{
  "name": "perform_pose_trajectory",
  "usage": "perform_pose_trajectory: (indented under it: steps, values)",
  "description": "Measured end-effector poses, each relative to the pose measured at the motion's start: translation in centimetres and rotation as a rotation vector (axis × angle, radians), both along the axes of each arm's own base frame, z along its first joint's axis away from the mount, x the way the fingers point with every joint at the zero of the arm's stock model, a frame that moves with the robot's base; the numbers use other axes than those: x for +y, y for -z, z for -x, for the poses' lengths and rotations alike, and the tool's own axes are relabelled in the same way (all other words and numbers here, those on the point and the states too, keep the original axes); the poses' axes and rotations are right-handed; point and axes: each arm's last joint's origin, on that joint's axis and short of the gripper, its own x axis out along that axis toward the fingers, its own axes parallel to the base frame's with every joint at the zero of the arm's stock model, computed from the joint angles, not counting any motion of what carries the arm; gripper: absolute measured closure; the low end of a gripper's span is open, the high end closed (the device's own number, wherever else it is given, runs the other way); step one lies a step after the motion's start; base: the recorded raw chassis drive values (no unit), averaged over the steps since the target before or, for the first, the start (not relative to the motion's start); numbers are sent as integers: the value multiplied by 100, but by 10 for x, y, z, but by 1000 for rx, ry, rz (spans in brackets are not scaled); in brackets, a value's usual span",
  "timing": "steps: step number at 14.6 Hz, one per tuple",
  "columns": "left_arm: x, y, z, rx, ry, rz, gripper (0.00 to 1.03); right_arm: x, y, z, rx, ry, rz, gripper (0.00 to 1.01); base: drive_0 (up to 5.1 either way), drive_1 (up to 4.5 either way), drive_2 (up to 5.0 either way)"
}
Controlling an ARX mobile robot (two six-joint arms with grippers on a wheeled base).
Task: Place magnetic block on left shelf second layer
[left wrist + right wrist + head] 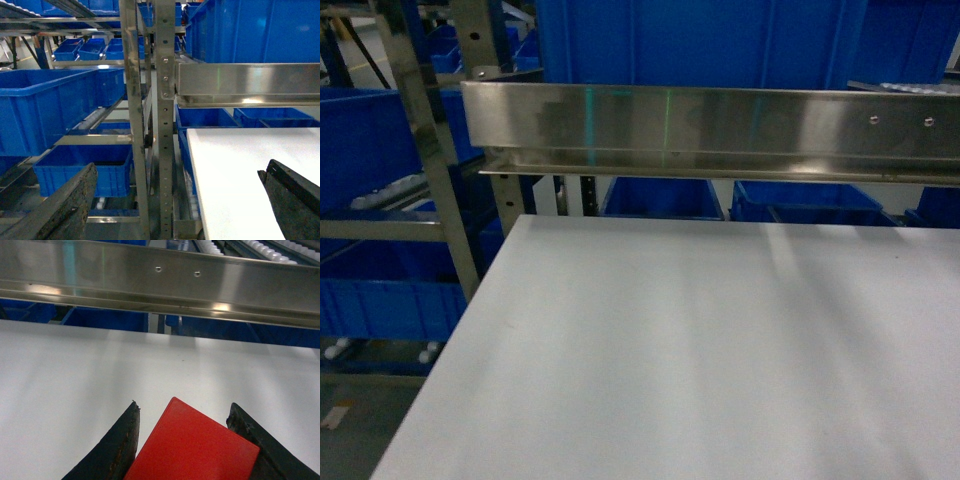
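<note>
Small matte red cube – the magnetic block (192,445) – sits between the two black fingers of my right gripper (186,415), a corner pointing fwd; fingers hug both sides, so I read it as clamped on the block. Finger pads (117,450) look worn, rough-edged rubber. Block is over the flat white tabletop (75,375), smooth w/ soft reflections; can't tell if it's touching the top or lifted.

Just beyond, a brushed stainless steel rail (160,280) runs across, shiny, w/ two small holes; white rollers show above it at top right of the rt wrist view.

Left gripper (175,200): two dark scuffed fingers spread wide apart, nothing between them – open, at the table's left edge. Past it, a perforated steel upright (165,125) of the rack, and left of that a large deep blue thick-rimmed plastic crate (45,107) on a roller-rail level; smaller blue crates (82,172) below and behind.

Head view shows neither gripper, only table, rail and blue crates.
</note>
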Motion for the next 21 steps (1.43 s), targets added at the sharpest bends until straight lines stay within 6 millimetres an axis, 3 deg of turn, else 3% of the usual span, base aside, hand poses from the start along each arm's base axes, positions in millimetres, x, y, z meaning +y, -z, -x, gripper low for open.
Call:
perform_pose_trajectory:
  steps: [21]
  values:
    - [0, 0, 0, 0, 0, 0, 5, 0, 1, 0, 4, 0, 0, 56, -501, 245, 245]
